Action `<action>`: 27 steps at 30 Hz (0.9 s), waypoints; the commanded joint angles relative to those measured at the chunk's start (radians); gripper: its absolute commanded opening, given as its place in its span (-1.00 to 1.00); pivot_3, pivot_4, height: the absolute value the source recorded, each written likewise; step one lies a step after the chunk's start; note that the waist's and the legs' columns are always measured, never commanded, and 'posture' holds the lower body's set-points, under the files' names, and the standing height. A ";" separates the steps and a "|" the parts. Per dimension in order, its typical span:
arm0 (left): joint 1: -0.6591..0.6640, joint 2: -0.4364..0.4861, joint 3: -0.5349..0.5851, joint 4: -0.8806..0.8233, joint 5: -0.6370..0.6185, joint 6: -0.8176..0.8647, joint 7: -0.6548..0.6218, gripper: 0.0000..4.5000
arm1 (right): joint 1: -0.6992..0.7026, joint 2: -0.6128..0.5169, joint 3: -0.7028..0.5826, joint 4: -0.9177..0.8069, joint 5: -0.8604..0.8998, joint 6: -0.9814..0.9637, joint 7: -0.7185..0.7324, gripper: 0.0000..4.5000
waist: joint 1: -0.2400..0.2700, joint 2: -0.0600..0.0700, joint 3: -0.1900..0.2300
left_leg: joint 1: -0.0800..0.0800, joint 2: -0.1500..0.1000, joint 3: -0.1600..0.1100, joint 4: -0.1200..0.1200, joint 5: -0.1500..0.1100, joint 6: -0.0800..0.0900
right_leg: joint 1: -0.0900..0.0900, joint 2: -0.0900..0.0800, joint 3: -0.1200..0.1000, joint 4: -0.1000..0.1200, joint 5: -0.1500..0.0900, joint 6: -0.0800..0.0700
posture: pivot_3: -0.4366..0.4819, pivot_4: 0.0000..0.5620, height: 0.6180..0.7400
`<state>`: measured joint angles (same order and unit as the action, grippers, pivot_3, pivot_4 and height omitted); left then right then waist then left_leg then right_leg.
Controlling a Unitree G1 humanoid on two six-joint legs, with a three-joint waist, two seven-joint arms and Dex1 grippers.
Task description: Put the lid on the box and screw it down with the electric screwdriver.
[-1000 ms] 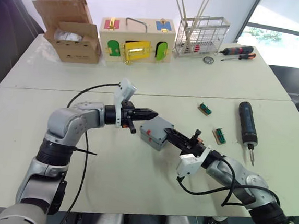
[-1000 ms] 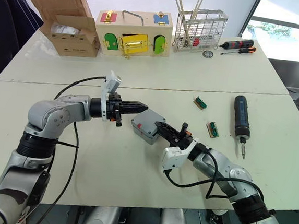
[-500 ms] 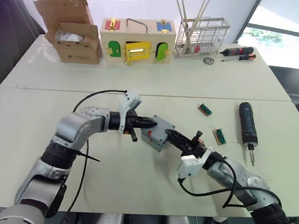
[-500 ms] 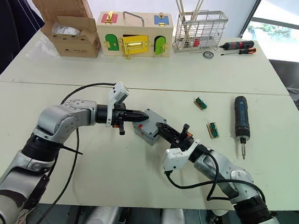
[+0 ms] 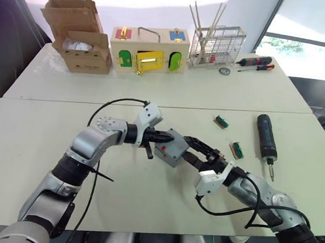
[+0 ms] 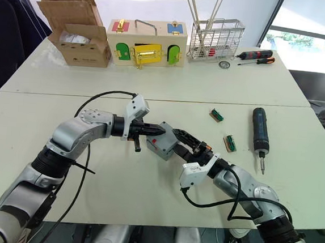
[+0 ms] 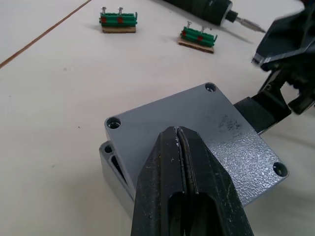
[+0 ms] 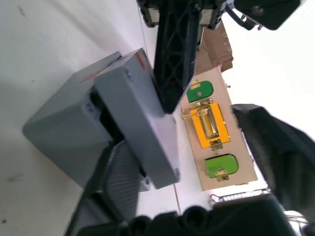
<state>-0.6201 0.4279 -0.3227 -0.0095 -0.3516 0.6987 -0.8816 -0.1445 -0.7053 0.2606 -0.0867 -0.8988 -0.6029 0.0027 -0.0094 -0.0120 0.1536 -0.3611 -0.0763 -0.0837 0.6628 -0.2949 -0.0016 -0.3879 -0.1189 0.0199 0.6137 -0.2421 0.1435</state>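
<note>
Your box [image 5: 169, 151] is sitting near the middle of the front table [image 5: 29, 144], with the lid [image 7: 197, 132] lying on top of it but skewed, so one corner of the box pokes out underneath and the edges don't line up. Your left gripper [image 7: 178, 132] has its two black fingers pressed together into a point, and that tip rests flat on the lid's top face. Your right gripper [image 6: 179, 140] comes in from the opposite side with its fingers spread apart; one finger [image 8: 115, 182] is pushed under the lid's overhanging edge right against the box wall, the other sits up above the lid, so it's straddling the lid edge, though I can't tell if it's actually squeezing it. The electric screwdriver [image 5: 266, 143] lies flat on the table well off to your right, bit pointing toward you, nothing touching it. Two little green terminal blocks [image 5: 221, 121] lie between the box and the screwdriver. At the back there's a cardboard carton [image 5: 79, 34], a wooden latch box [image 5: 150, 48], a wire rack [image 5: 216, 44] and two hand screwdrivers [image 5: 256, 62].
</note>
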 commanded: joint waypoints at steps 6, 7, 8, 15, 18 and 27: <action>0.064 0.014 -0.079 0.028 0.075 0.043 0.011 -1.00 | 0.017 -0.049 -0.008 0.001 0.022 -0.019 0.027 0.75 | -0.002 0.001 -0.007 | 0.001 0.002 0.000 -0.001 0.000 0.000 | 0.000 0.000 0.001 0.000 0.000 0.000 | -0.05 -0.47 0.90; 0.069 0.018 -0.079 0.022 0.076 0.048 0.012 -1.00 | 0.014 -0.052 -0.009 0.002 0.025 -0.021 0.029 0.75 | -0.002 0.001 -0.008 | 0.001 0.002 0.000 -0.001 0.000 0.000 | 0.000 0.000 0.001 0.000 -0.001 0.000 | -0.05 -0.47 0.90; 0.073 0.021 -0.078 0.019 0.077 0.051 0.014 -1.00 | 0.011 -0.053 -0.008 0.005 0.027 -0.022 0.031 0.75 | -0.002 0.001 -0.009 | 0.001 0.002 0.000 -0.001 0.000 0.000 | 0.000 0.000 0.001 0.000 -0.001 0.000 | -0.05 -0.47 0.90; 0.096 0.041 -0.062 0.004 0.071 0.061 0.023 -1.00 | -0.021 -0.043 0.008 0.032 0.034 -0.030 0.053 0.75 | -0.003 0.001 -0.009 | 0.002 0.002 0.001 -0.002 -0.001 0.001 | 0.000 0.000 0.001 0.000 -0.001 0.000 | -0.05 -0.47 0.90; 0.103 0.047 -0.045 -0.005 0.065 0.072 0.034 -1.00 | -0.036 -0.031 0.012 0.041 0.036 -0.025 0.062 0.75 | -0.003 0.001 -0.009 | 0.002 0.002 0.001 -0.002 -0.001 0.001 | 0.000 0.000 0.001 0.000 -0.001 0.000 | -0.05 -0.47 0.90; 0.107 0.043 -0.031 -0.013 0.067 0.080 0.052 -1.00 | 0.059 -0.066 -0.087 0.064 0.173 0.006 0.084 0.75 | 0.000 0.001 -0.009 | 0.002 0.002 0.001 -0.002 -0.001 0.001 | 0.000 0.000 0.001 0.000 -0.002 0.000 | -0.05 -0.47 0.90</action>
<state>-0.5596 0.4471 -0.3213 -0.0852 -0.3346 0.7131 -0.8604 -0.1040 -0.7570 0.2328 -0.0106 -0.8027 -0.6116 0.0749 -0.0093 -0.0110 0.1443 -0.3596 -0.0742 -0.0830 0.6603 -0.2956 -0.0011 -0.3882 -0.1190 0.0213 0.6133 -0.2437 0.1431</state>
